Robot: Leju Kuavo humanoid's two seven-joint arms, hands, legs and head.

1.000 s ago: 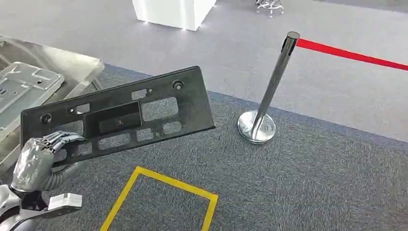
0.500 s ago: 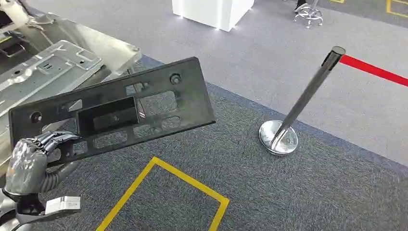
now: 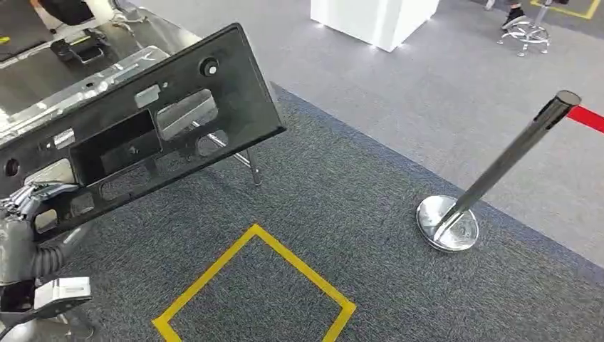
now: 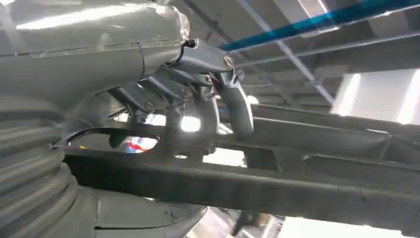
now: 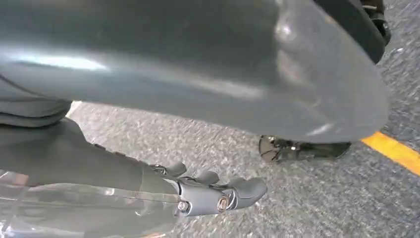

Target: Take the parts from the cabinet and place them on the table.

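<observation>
The left hand's fingers [image 4: 233,106] are clamped over the lower edge of the black panel [image 3: 142,135], with the thumb pressing from underneath, so the left hand [image 3: 25,228] grips only one end of the long part. From that grip the panel juts out and upward in the air, its free end raised over the shiny metal table [image 3: 85,78] and its corner hanging past the table's near edge. To my eye this is the weak spot: all that length levering on one end could twist the panel loose, or the raised corner could knock the metal pieces lying on the table. The right hand [image 5: 213,193] hangs low over the carpet, well away from the table, its fingers stretched out open, holding nothing.
</observation>
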